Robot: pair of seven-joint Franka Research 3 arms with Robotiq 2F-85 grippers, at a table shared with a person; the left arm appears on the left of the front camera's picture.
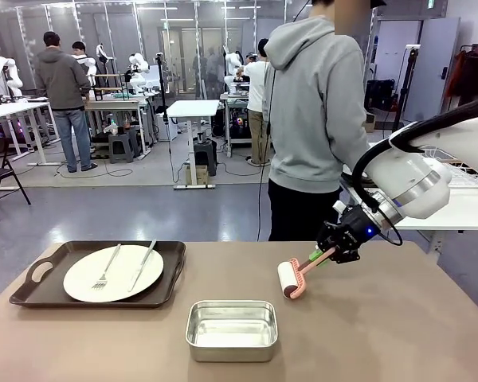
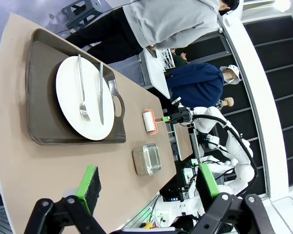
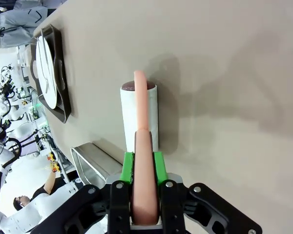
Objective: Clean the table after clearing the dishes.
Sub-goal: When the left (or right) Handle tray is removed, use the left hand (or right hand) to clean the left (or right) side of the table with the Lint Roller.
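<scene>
Left gripper [image 2: 149, 181]: spread wide and empty, green pads well apart, hanging above the near left part of the tabletop [image 1: 398, 334].
Tray [image 1: 169, 274]: dark brown, rectangular, raised rim with cut-out handles, sitting at the tabletop's left end; by the look of it this dish is not yet cleared.
Plate [image 1: 80, 280]: round, white, glossy, lying flat in the tray.
Fork [image 1: 107, 269] and knife [image 1: 143, 265]: slim polished steel, side by side across the plate, loose.
Pan [image 1: 232, 329]: small, squarish, brushed steel with rounded corners and a rolled lip, empty, near the front edge at the middle.
Lint roller [image 1: 288, 280]: white paper drum on a smooth salmon-pink plastic handle, low on the tabletop right of the pan; whether the drum touches the top I cannot tell.
Right gripper [image 1: 332, 248]: pressed together on the roller's handle, pinching it between the green pads.
Tabletop: matte tan-brown, flat and plain.
Risk, leftward sweep: the drum could knock the light pan or strike the tray rim and rattle the cutlery off.
Risk, grip: the slick handle is held close behind the drum, yet downward pressure could twist it in the pads.
Risk, person [image 1: 315, 119]: standing close behind the right arm, back turned; a wide swing could brush them.
</scene>
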